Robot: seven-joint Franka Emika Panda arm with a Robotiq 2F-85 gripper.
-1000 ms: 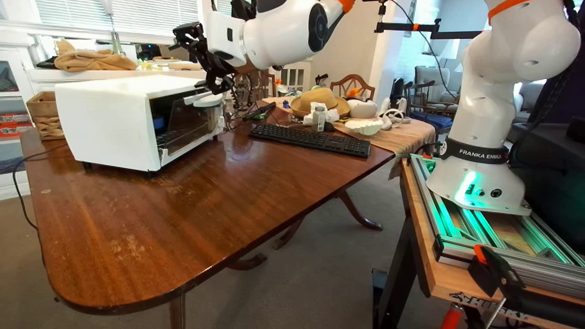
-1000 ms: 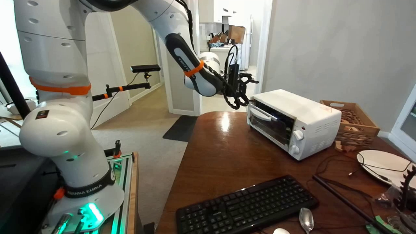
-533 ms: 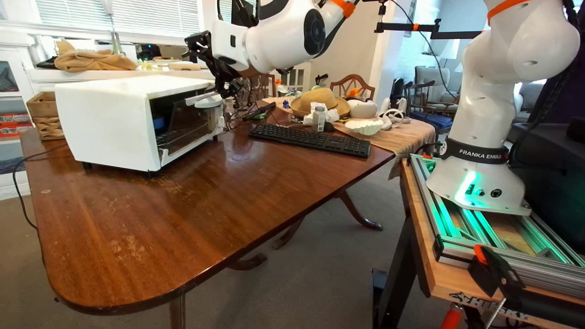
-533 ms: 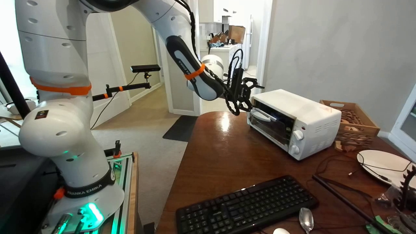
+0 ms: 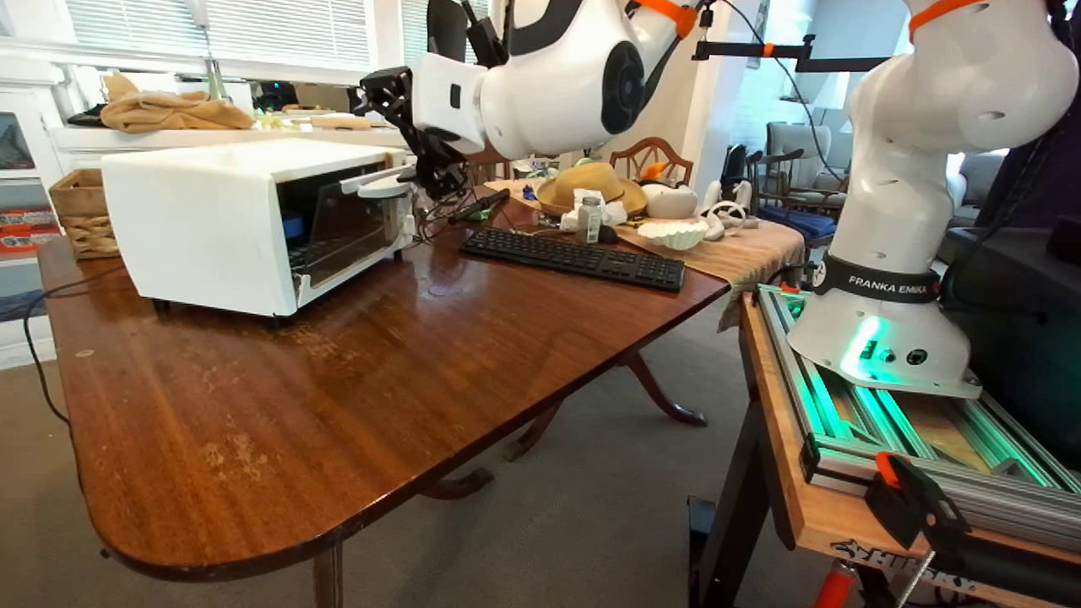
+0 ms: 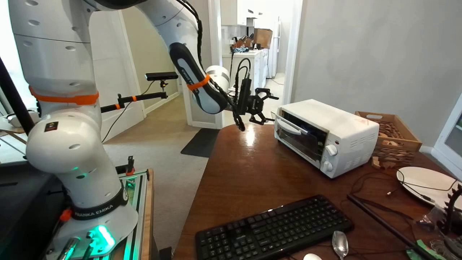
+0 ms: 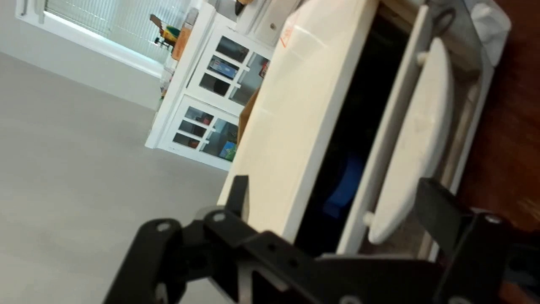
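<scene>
A white toaster oven (image 5: 194, 228) stands on the wooden table, its glass door (image 5: 342, 228) partly down. In the wrist view, a dark gap shows above the door's top edge, and a blue object (image 7: 346, 183) lies inside the oven. The curved white door handle (image 7: 415, 139) shows there too. My gripper (image 6: 274, 108) stands open at the oven's front corner, near the door's far end. Nothing is held. In the wrist view one fingertip (image 7: 239, 192) appears over the oven's top, the other beside the handle's lower end; I cannot tell whether it touches.
A black keyboard (image 6: 274, 231), a spoon (image 6: 340, 243) and a white plate (image 6: 429, 182) with cables lie on the table (image 6: 238, 180). Behind the oven sits a wooden basket (image 6: 397, 141). A straw hat (image 5: 587, 186) and a small jar (image 5: 589, 219) are farther along.
Over the last second the gripper has come lower and, most recently, drawn back from the oven toward the robot's base. Its fingers stay open. The oven door looks about the same.
</scene>
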